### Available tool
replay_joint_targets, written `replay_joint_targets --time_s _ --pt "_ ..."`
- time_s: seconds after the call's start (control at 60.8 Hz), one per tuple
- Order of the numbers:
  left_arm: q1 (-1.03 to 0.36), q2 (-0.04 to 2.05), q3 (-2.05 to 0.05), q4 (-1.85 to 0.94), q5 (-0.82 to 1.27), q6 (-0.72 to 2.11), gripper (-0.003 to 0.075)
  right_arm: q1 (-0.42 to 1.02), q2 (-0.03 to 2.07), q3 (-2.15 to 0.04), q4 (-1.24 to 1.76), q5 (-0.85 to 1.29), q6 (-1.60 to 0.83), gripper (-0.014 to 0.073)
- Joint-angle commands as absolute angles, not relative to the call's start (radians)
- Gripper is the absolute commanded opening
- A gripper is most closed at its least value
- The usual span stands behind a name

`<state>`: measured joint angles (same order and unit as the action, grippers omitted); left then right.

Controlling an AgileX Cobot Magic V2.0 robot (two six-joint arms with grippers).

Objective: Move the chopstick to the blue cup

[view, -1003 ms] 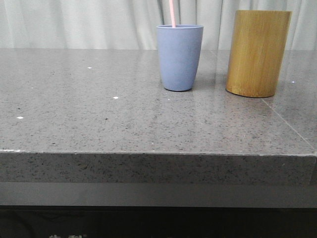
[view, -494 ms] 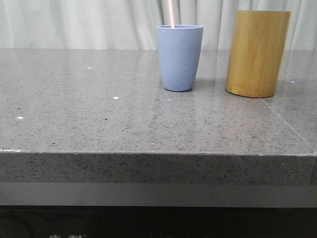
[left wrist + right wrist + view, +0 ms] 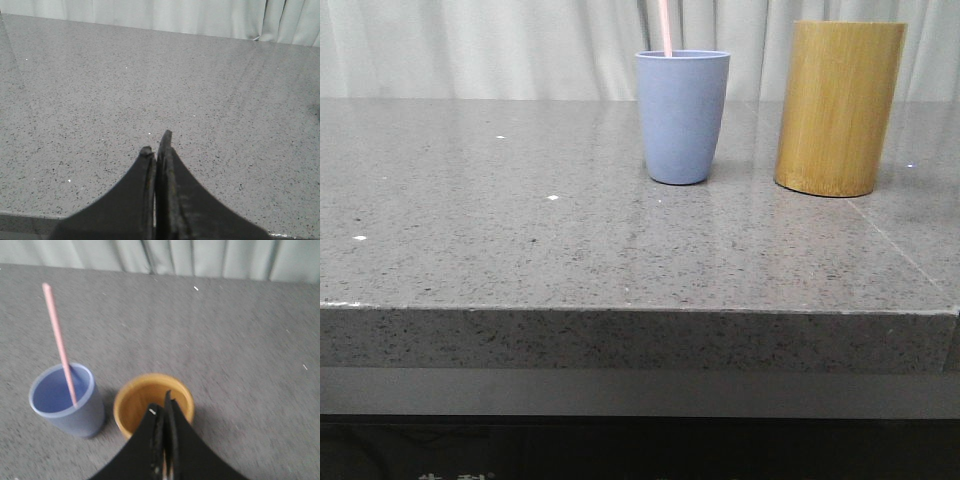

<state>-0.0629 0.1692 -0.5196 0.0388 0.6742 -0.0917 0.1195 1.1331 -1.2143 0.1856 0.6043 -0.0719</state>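
Note:
The blue cup (image 3: 682, 115) stands upright on the grey stone table, left of the bamboo holder (image 3: 840, 107). One pale pink chopstick (image 3: 664, 27) stands in the cup and leans against its rim; it also shows in the right wrist view (image 3: 59, 342) inside the blue cup (image 3: 67, 402). My right gripper (image 3: 162, 407) is shut and empty, high above the mouth of the bamboo holder (image 3: 150, 402), whose visible inside shows no sticks. My left gripper (image 3: 157, 145) is shut and empty over bare table. Neither gripper shows in the front view.
The table's front edge (image 3: 640, 312) runs across the front view. A pale curtain (image 3: 520, 45) hangs behind the table. A seam (image 3: 900, 245) crosses the stone at the right.
The pink chopstick's top has tilted slightly to the left in the blue cup. The cups have not moved.

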Motion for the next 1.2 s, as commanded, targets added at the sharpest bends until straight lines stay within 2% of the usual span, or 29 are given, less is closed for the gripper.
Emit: replay_joint_targets --time_s 0.0,0.296,0.625,0.806,1.184 --pt "-0.06 0.182 -0.542 0.039 0.592 -0.1 -0.0018 0.1 1.02 -1.127 0.183 0.483 -0.075 -0.0059" --pt "-0.06 0.182 -0.542 0.039 0.592 -0.1 -0.0018 0.1 0.672 -0.71 0.213 0.245 -0.075 -0.0059" --pt "-0.06 0.182 -0.542 0.039 0.592 -0.1 -0.0018 0.1 0.266 -0.388 0.213 0.252 -0.075 -0.0059" --pt "-0.06 0.182 -0.542 0.039 0.592 -0.1 -0.0018 0.1 0.126 -0.327 0.213 0.257 -0.075 -0.0059" --pt "-0.06 0.182 -0.542 0.039 0.592 -0.1 -0.0018 0.1 0.109 -0.327 0.213 0.274 -0.075 -0.0059"
